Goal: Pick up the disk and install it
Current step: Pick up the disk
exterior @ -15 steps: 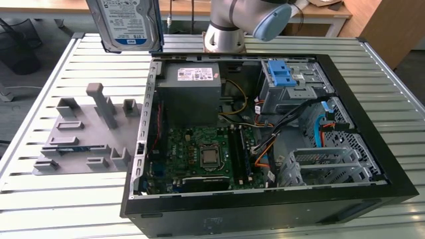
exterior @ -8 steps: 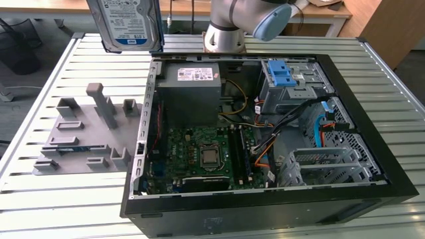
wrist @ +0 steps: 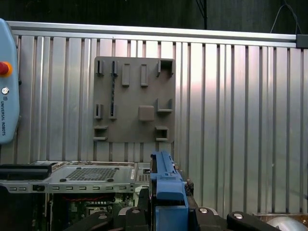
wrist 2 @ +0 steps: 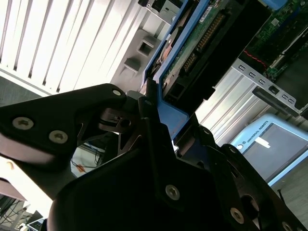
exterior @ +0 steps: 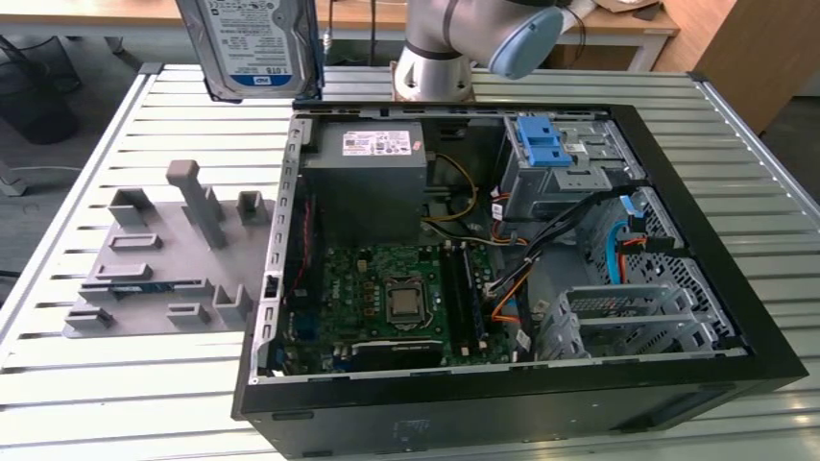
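Note:
The disk [exterior: 252, 46] hangs upright high over the slatted table, beyond the far left corner of the open computer case [exterior: 666, 288] in the exterior view. Its silver face with a white-and-blue label shows, with a blue rail along the edge. In the second wrist view its green circuit-board underside [wrist 2: 192, 45] and blue rail run away from my gripper [wrist 2: 168, 115], whose black fingers [wrist 2: 147, 103] are shut on it. The first wrist view shows the disk edge-on [wrist: 163, 175], clamped between the fingers of my gripper [wrist: 166, 204].
Inside the case lie a grey power-supply box [exterior: 365, 182], a motherboard [exterior: 391, 293] and a grey cage with a blue latch [exterior: 548, 149]. A grey fixture plate [exterior: 160, 264] with slots lies on the table at the exterior view's left. The arm's base [exterior: 433, 58] stands behind the case.

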Controlling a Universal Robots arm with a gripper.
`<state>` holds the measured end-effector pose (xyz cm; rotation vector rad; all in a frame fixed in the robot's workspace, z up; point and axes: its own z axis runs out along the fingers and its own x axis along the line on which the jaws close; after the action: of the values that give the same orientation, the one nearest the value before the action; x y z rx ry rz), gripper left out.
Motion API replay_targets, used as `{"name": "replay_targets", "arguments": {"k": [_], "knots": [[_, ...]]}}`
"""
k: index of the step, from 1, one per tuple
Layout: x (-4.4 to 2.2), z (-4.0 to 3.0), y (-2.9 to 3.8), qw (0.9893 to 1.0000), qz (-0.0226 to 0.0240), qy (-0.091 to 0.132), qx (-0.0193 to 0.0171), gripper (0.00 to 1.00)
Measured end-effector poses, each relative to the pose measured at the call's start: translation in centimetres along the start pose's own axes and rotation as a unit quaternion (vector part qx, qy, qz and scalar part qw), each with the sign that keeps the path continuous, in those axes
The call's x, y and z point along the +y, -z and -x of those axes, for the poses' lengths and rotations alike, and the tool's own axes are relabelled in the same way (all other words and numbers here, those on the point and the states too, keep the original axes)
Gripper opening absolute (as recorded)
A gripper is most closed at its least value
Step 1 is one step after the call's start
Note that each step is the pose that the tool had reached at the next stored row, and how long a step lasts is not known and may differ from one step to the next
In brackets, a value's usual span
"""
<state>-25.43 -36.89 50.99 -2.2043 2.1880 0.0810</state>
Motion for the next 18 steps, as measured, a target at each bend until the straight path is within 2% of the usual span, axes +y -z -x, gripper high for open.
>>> {"name": "replay_targets", "arguments": {"k": [18], "knots": [[-0.58, -0.27, 0.02, 1.0000, 0.0000, 0.000, 0.0000, 0.36]]}}
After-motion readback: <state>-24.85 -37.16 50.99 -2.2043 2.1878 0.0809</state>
